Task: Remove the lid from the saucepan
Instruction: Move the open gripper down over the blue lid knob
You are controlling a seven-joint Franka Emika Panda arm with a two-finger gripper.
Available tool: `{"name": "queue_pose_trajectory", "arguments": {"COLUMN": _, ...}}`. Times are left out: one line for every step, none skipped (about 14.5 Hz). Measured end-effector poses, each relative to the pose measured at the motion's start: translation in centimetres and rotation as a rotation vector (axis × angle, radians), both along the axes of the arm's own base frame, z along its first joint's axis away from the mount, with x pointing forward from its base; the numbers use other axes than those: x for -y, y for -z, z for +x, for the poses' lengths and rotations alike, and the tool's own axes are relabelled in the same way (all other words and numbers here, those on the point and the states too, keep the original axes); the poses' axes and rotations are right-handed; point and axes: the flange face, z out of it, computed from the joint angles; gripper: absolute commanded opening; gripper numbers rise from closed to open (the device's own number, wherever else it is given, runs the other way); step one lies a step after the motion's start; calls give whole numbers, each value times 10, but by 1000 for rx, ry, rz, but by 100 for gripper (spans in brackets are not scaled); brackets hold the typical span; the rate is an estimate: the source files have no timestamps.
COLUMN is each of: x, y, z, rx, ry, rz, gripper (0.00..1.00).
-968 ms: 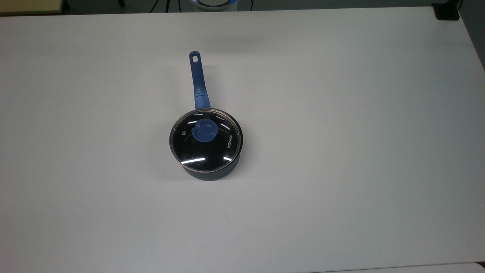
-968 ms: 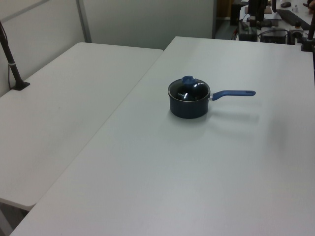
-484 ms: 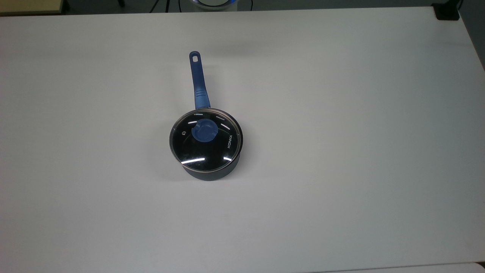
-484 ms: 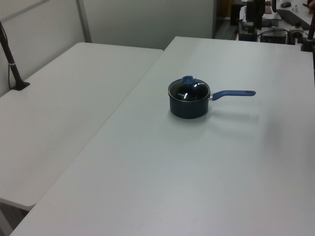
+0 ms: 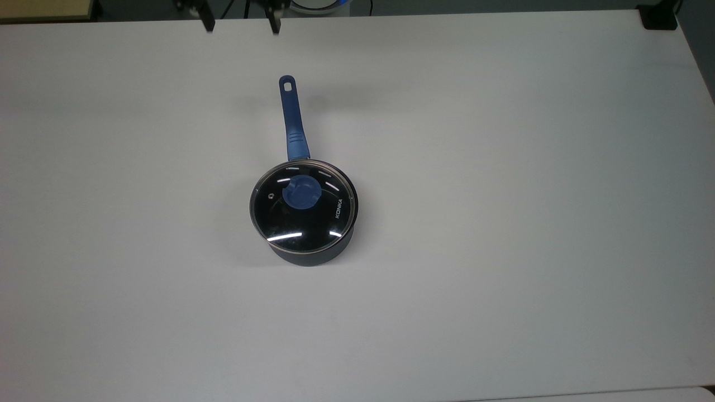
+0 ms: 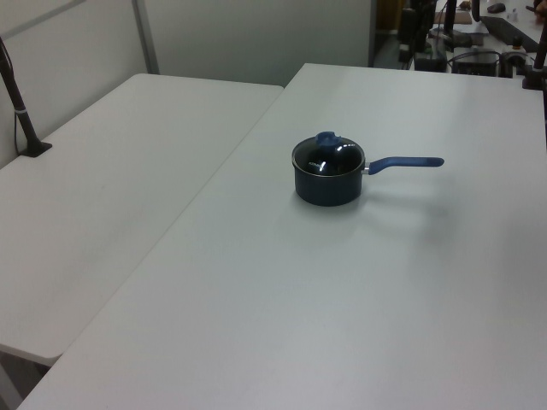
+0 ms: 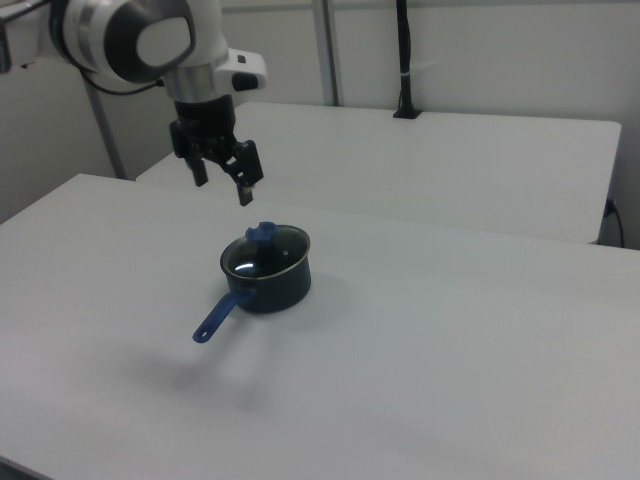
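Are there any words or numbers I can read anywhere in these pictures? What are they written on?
"KONKA": white letters on the glass of the lid, near its rim on the top view's right, running up and down. The lid sits on the saucepan.

In the left view and the right view the lid shows no letters that can be read.

Nothing else carries words, numbers or signs: not the table, nor the blue handle.

- Small dark grey-black saucepan (image 5: 313,254) with long blue handle: on the white table (image 5: 503,223), handle toward the top view's upper edge.
- Round clear glass lid (image 5: 302,207) with blue knob: seated on the saucepan.
- Black two-finger claw (image 7: 222,185): above the table, well apart from the lid, at the right view's upper left.
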Motion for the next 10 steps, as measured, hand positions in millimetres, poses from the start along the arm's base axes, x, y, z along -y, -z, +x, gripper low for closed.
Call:
{"name": "queue_pose_trajectory", "arguments": {"x": 0, "y": 4, "z": 6, "rx": 14, "ry": 32, "rz": -1, "gripper": 100}}
{"name": "queue_pose_trajectory", "arguments": {"x": 1, "y": 6, "z": 11, "rx": 31, "ry": 75, "rz": 0, "gripper": 100}}
{"name": "queue_pose_trajectory", "arguments": {"x": 2, "y": 8, "z": 17, "rx": 43, "ry": 142, "rz": 4, "gripper": 100}}
{"name": "queue_pose_trajectory", "arguments": {"x": 1, "y": 14, "z": 21, "rx": 37, "ry": 196, "rz": 8, "gripper": 100}}
{"name": "queue_pose_trajectory", "arguments": {"x": -3, "y": 24, "z": 28, "rx": 29, "ry": 235, "rz": 12, "gripper": 98}}
{"name": "queue_pose_trajectory", "arguments": {"x": -8, "y": 31, "z": 35, "rx": 38, "ry": 270, "rz": 16, "gripper": 98}}
{"name": "queue_pose_trajectory", "arguments": {"x": -13, "y": 38, "z": 44, "rx": 57, "ry": 308, "rz": 21, "gripper": 98}}
{"name": "queue_pose_trajectory", "arguments": {"x": -20, "y": 52, "z": 56, "rx": 72, "ry": 339, "rz": 26, "gripper": 98}}
{"name": "queue_pose_trajectory", "arguments": {"x": -24, "y": 62, "z": 62, "rx": 70, "ry": 348, "rz": 27, "gripper": 98}}
{"name": "queue_pose_trajectory", "arguments": {"x": -31, "y": 77, "z": 71, "rx": 64, "ry": 345, "rz": 26, "gripper": 98}}
